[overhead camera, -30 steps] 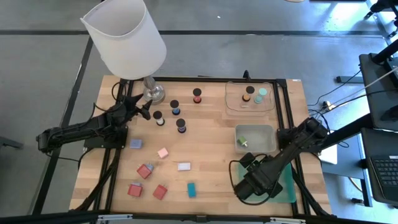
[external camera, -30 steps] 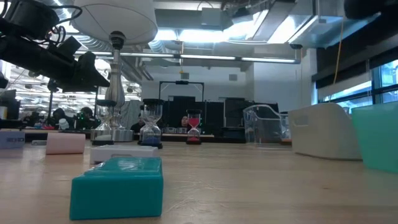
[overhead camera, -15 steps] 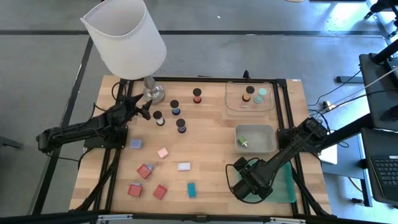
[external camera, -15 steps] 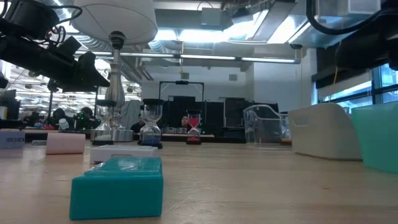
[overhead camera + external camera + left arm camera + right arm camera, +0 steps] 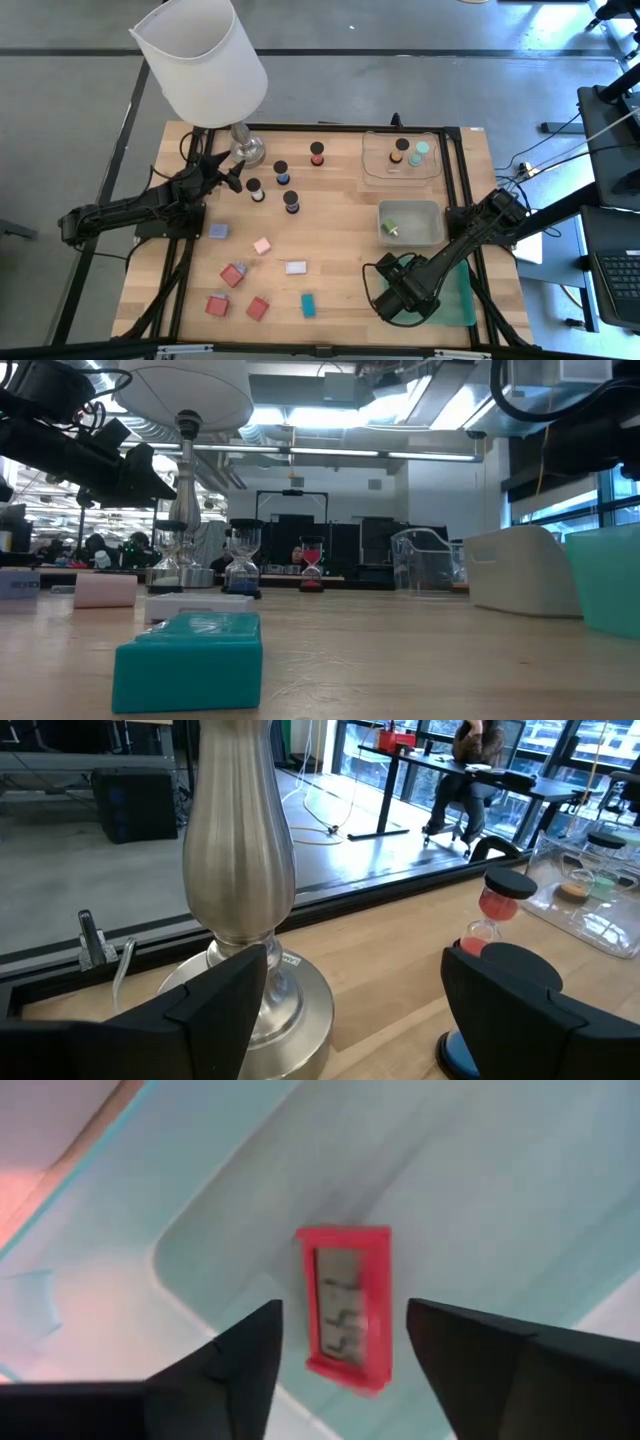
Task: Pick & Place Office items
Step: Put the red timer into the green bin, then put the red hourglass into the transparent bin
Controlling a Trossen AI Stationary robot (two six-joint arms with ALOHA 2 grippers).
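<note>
Right wrist view — red block, label unreadable.

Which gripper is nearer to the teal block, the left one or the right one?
The right gripper is nearer: it hovers over the green tray, a short way from the teal block. The left gripper is far off, beside the lamp base.

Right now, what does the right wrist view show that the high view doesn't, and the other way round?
Only the right wrist view shows a red block lying in the green tray, between the right gripper's open fingers. Only the high view shows the lamp, the loose blocks on the table, and the left gripper waiting open beside the lamp base. Both share the green tray and the right gripper over it.
</note>
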